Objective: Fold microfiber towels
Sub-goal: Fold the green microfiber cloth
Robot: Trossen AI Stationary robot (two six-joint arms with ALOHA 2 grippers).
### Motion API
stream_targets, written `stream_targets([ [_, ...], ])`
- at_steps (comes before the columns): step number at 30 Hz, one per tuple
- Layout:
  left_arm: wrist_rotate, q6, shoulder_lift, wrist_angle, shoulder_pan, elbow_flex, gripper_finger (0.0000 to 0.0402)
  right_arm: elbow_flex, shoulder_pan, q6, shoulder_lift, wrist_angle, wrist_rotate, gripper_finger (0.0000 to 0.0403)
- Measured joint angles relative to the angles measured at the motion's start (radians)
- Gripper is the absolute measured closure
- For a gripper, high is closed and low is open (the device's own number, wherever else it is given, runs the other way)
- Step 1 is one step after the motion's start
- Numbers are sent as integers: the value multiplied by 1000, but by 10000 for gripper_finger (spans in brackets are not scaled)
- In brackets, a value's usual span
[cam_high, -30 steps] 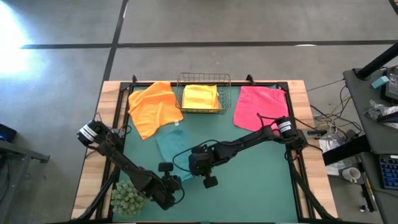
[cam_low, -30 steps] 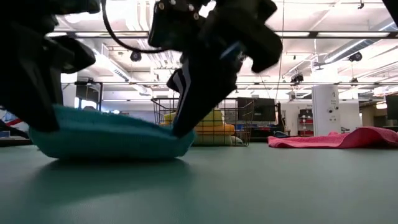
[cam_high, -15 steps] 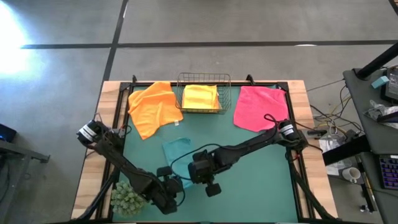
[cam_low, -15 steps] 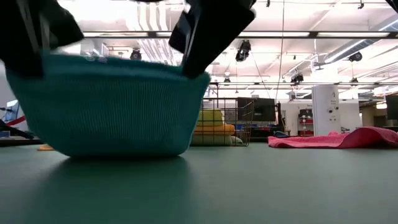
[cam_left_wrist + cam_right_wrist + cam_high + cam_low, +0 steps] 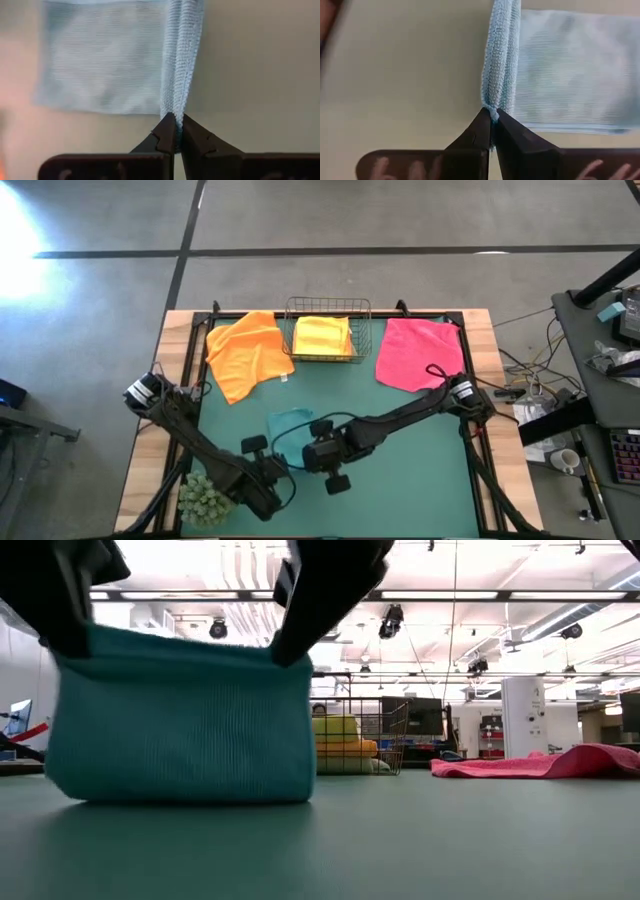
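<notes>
Between the left pincer (image 5: pixel 174 131) and right pincer (image 5: pixel 491 125), both clamped on its corners, the teal towel (image 5: pixel 180 720) now hangs raised, ready to fold over.

Three towels show on the table: one orange towel (image 5: pixel 248 356), one pink towel (image 5: pixel 418 352) and one teal towel (image 5: pixel 286 424). One wire basket (image 5: pixel 328 306) stands at the far edge. One spiky plant ball (image 5: pixel 203 498) sits at the near left corner. Two grippers, the left gripper (image 5: pixel 175 131) and the right gripper (image 5: pixel 491 119), each pinch the teal towel.
</notes>
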Motion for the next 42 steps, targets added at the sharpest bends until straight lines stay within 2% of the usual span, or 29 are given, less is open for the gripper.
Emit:
stream_targets([
  [4, -69, -23, 0, -141, 28, -2, 401, 0, -36, -49, 0, 3, 91, 394],
  [7, -84, -6, 0, -200, 58, -8, 401, 0, -69, -84, 0, 15, 113, 394],
  [14, -121, 15, 0, -206, 143, -65, 401, -16, -143, -139, 2, 51, 136, 394],
  [19, -97, 11, 0, -196, 211, -107, 401, -46, -181, -140, 3, 82, 127, 394],
  [27, -73, 84, 0, -187, 259, -116, 399, -51, -196, -142, 4, 102, 103, 391],
  [34, -73, 91, 0, -186, 266, -116, 336, -51, -202, -147, 4, 124, 111, 386],
  [42, -76, 93, 0, -208, 301, -116, 245, -51, -238, -120, 1, 118, 113, 326],
])
